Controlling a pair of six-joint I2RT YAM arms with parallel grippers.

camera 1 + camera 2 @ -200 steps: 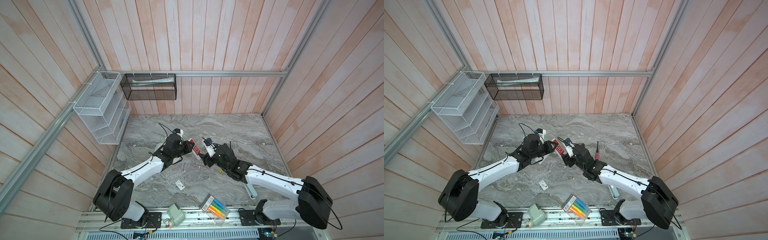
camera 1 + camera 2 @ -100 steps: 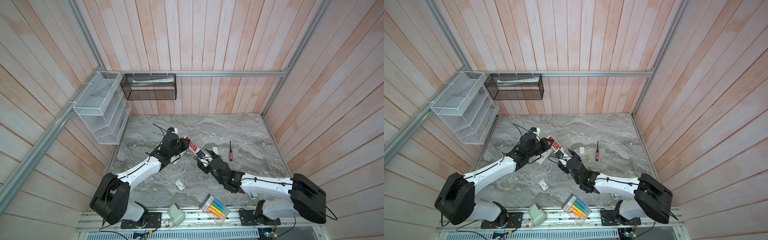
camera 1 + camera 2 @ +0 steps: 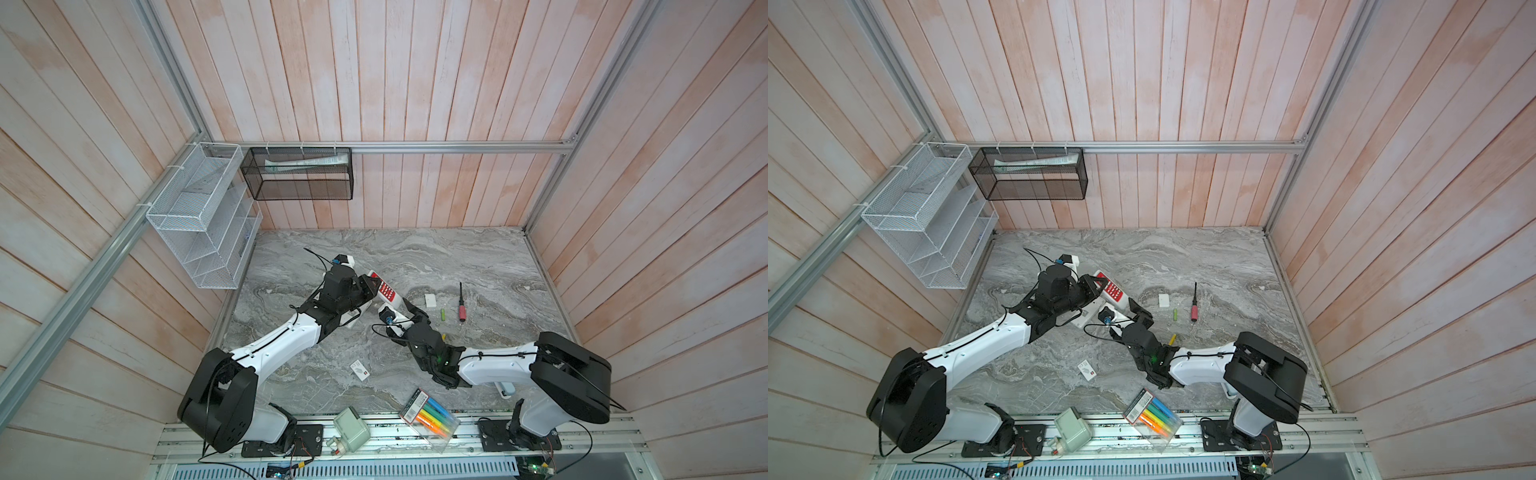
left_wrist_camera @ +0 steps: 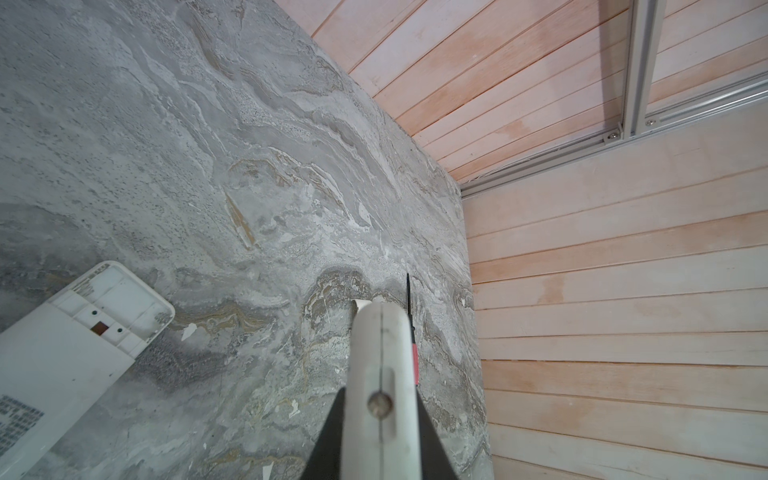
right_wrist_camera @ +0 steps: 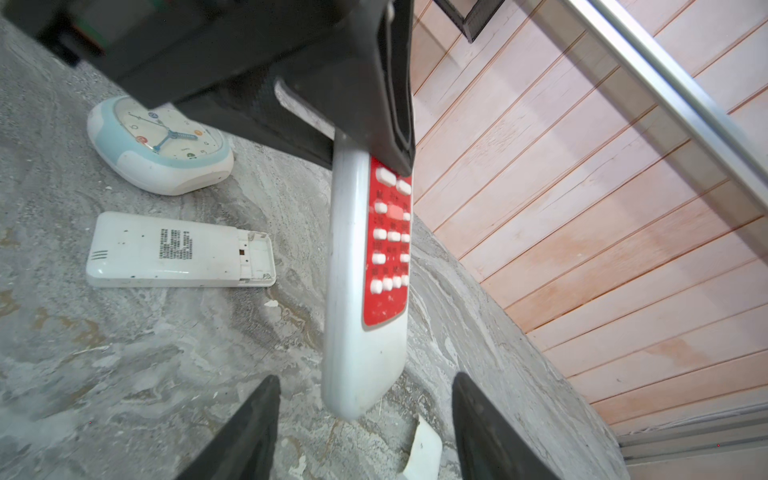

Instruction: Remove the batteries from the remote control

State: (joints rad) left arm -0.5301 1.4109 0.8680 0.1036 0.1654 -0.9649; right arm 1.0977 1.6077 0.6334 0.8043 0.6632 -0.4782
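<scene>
The left gripper (image 3: 371,289) is clamping the remote control (image 5: 384,257) by its upper end and holding it off the table (image 3: 478,257). Its red face is showing white buttons whose markings are too blurred to read. The right gripper (image 5: 363,378) is hovering at the free end, jaws standing apart and touching nothing. One yellow-green battery (image 3: 443,314) is lying on the table just beside the screwdriver (image 3: 461,309). A second white remote (image 5: 166,249) is lying face down, its printed label too small to read.

Left end effector (image 3: 369,288) clamped, right end effector (image 5: 365,380) spread.
</scene>
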